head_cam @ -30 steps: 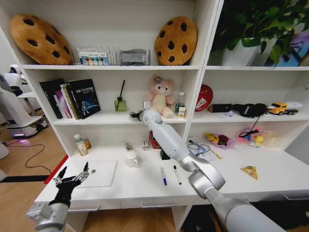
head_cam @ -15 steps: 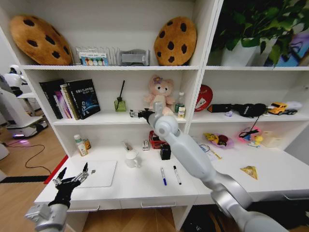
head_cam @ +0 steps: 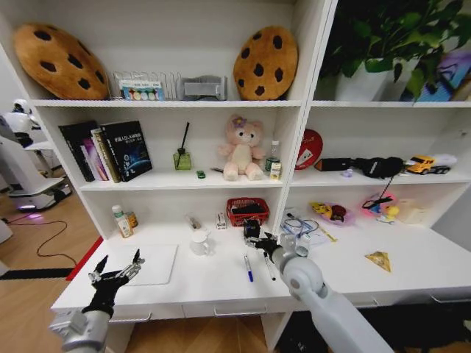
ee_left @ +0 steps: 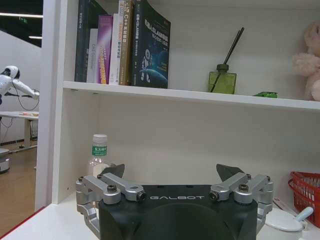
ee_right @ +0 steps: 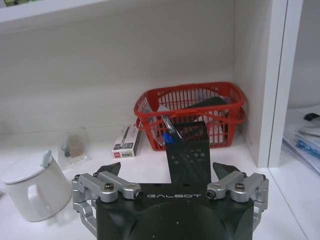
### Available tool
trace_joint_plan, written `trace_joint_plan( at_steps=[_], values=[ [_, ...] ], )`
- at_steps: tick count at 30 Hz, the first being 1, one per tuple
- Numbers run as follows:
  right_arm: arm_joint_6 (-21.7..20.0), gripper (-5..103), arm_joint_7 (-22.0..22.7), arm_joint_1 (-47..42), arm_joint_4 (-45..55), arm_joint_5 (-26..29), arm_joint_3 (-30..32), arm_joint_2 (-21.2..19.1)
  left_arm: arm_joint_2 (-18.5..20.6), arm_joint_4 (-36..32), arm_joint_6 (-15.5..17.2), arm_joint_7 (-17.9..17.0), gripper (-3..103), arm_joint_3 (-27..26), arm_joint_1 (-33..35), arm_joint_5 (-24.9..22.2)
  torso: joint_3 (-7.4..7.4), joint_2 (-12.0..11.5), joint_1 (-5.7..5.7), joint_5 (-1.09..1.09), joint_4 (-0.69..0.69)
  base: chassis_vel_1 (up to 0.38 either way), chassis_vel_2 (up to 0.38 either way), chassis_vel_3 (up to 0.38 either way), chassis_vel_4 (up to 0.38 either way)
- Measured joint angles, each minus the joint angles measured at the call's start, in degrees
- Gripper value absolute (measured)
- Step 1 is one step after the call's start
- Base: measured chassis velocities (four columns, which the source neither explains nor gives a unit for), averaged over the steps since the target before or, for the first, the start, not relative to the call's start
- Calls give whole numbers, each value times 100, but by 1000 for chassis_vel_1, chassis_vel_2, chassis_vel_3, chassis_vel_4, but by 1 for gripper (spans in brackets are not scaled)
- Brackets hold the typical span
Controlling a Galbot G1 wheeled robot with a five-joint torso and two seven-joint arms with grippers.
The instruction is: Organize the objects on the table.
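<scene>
head view: the two pens [head_cam: 258, 266] lie side by side at lower centre of the frame, flat on the white bench [head_cam: 412, 272], blue-capped one on the left. they look light, stiff and slick, likely to roll; a pinch across the mid-barrel should hold best. just above them stands the black mesh pen holder [head_cam: 252, 230], a light, rigid cube, best taken across two opposite walls. left of it sits the white mug [head_cam: 200, 241] with its lid, hard and breakable, easiest by the body or handle. the silver laptop [head_cam: 152, 263] lies shut at lower left, thin and flat, awkward to lift except by an edge. a small white-capped bottle stands at the bench's left end.

the right gripper [head_cam: 269, 245] hovers just above the pens, near the holder, with its fingers spread and nothing between them; from its wrist the holder [ee_right: 186, 156] lies straight ahead between the spread fingers, before a red basket [ee_right: 191, 114]. the left gripper [head_cam: 115, 277] hangs at lower left by the laptop's near corner, spread and empty.
</scene>
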Motion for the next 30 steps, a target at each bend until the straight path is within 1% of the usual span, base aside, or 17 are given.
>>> trace_joint_plan(
  at_steps=[1, 2, 4, 9, 10, 12, 14, 15, 16, 18, 19, 21, 26, 27, 29, 30],
  values=[
    [0, 100, 0, 0, 0, 0, 0, 0, 0, 0, 0, 0, 100, 0, 0, 0, 0, 0, 0, 0, 0, 0, 0, 0, 0],
    [83, 100, -12, -104, -123, -132, 5, 110, -12, 15, -24, -2, 100, 70, 11, 63, 0, 0, 0, -1, 1, 0, 0, 0, 0],
    [263, 100, -88, -273, -364, -406, 7, 286, -15, 19, -42, -5, 100, 178, 16, 122, 1, 0, 1, -1, -1, 0, 0, 0, 0],
    [311, 100, -106, -391, -500, -558, 23, 467, -4, -9, -45, -6, 100, 247, 7, 129, 1, 0, 1, 0, -1, 0, 0, 0, 0],
    [316, 98, -117, -413, -581, -597, 18, 518, 7, -21, -45, -9, 100, 272, -5, 129, 1, 0, 1, 0, -1, 0, 0, 0, 0],
    [325, 97, -147, -413, -656, -651, 8, 542, 10, -25, -45, -10, 100, 282, -12, 129, 1, -1, 1, 0, -1, 0, 0, 0, 0],
    [351, 93, -252, -367, -828, -805, -24, 591, 15, -25, -45, -13, 100, 290, -20, 129, 1, -1, 1, 0, -1, 0, 0, 0, 0],
    [351, 93, -252, -367, -828, -805, -24, 591, 15, -25, -45, -13, 100, 290, -20, 129, 1, -1, 1, 0, -1, 0, 0, 0, 0],
    [337, 88, -311, -343, -871, -838, -33, 595, 18, -26, -45, -13, 100, 289, -18, 126, 1, -1, 1, 0, -1, 0, 0, 0, 0],
    [240, 91, -512, -294, -921, -883, -51, 572, 21, -29, -45, -13, 100, 264, -10, 113, 1, -1, 1, 0, -1, 0, 0, 0, 0],
    [240, 91, -512, -294, -921, -883, -51, 572, 21, -29, -45, -13, 100, 264, -10, 113, 1, -1, 1, 0, -1, 0, 0, 0, 0],
    [126, 93, -723, -213, -976, -934, -98, 505, 24, -30, -45, -11, 100, 224, -9, 88, 1, -1, 1, 0, -1, 0, 0, 0, 0],
    [24, 93, -767, -140, -1025, -924, -170, 474, 28, -31, -49, -8, 100, 183, -7, 50, 1, -1, 1, 0, -2, 0, 0, 0, 0],
    [-9, 96, -767, -105, -1064, -918, -202, 479, 33, -31, -52, -6, 100, 158, -8, 29, 1, -1, 1, 0, -1, 0, 0, 0, 0],
    [-86, 89, -762, -42, -1131, -903, -235, 496, 43, -27, -63, 2, 100, 111, -8, -7, 1, -1, 1, 0, -1, 0, 0, 0, 0],
    [-86, 89, -762, -42, -1131, -903, -235, 496, 43, -27, -63, 2, 100, 111, -8, -7, 1, -1, 1, 0, -1, 0, 0, 0, 0]
  ],
)
